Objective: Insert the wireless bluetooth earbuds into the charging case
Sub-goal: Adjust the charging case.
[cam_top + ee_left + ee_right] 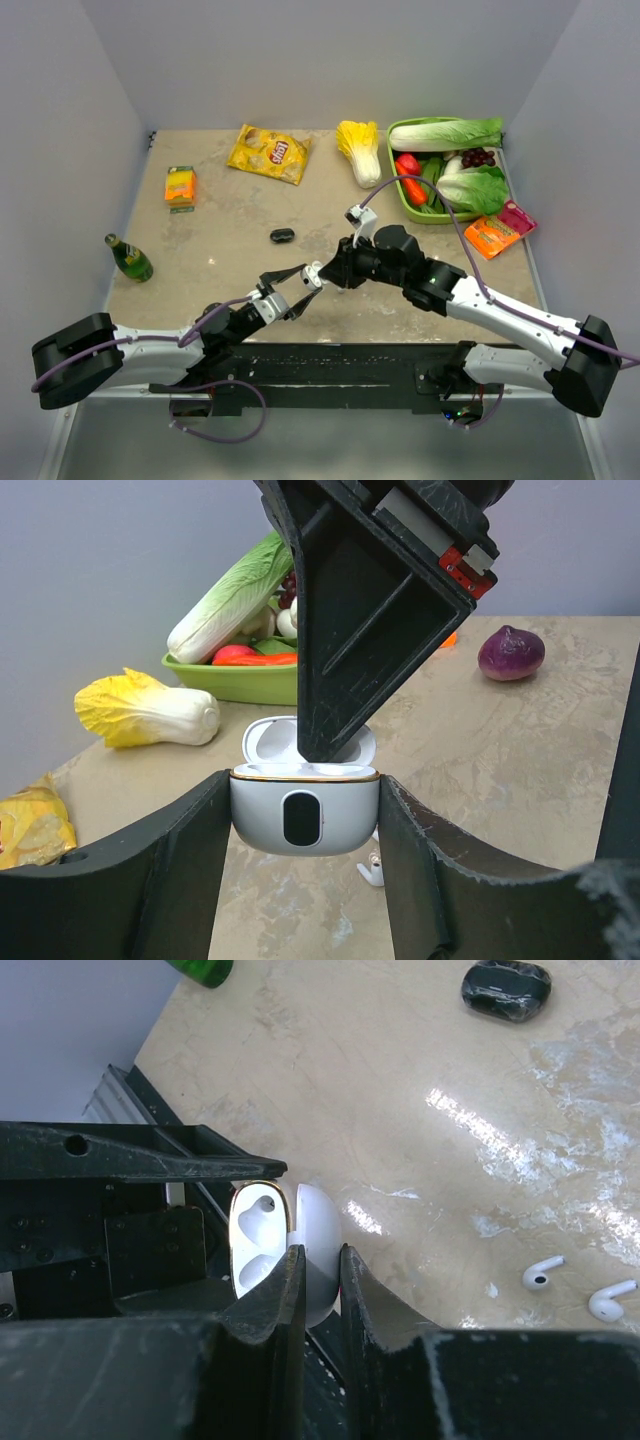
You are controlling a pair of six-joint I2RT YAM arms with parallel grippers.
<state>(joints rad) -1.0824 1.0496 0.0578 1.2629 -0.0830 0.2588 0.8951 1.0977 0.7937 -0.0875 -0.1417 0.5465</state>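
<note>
Nearest the right wrist lens, the right gripper (318, 1260) has its fingers drawn almost together on the lid (316, 1210) of the white charging case (305, 820), and the lid's thin edge fills the gap between them. Just beyond, the left gripper (305, 785) stands about half open with a finger pressed to each side of the case, holding it upright, clear of the table (400, 1080).

Both wells look bare, so no bud is seated and all of the inserting is left to do. Two white earbuds (540, 1275) lie loose on the table at about four o'clock from the right fingers, close together and apart from the case. Farther off, at one o'clock, sits a shut black case (505, 988). I cannot find any black buds.

Room looks fair, with bare tabletop between the buds and the black case. The table's near edge lies close by at about nine o'clock, so a dropped bud might roll off there. The green tray (230, 680), at eleven o'clock in the left wrist view, stands well apart.
</note>
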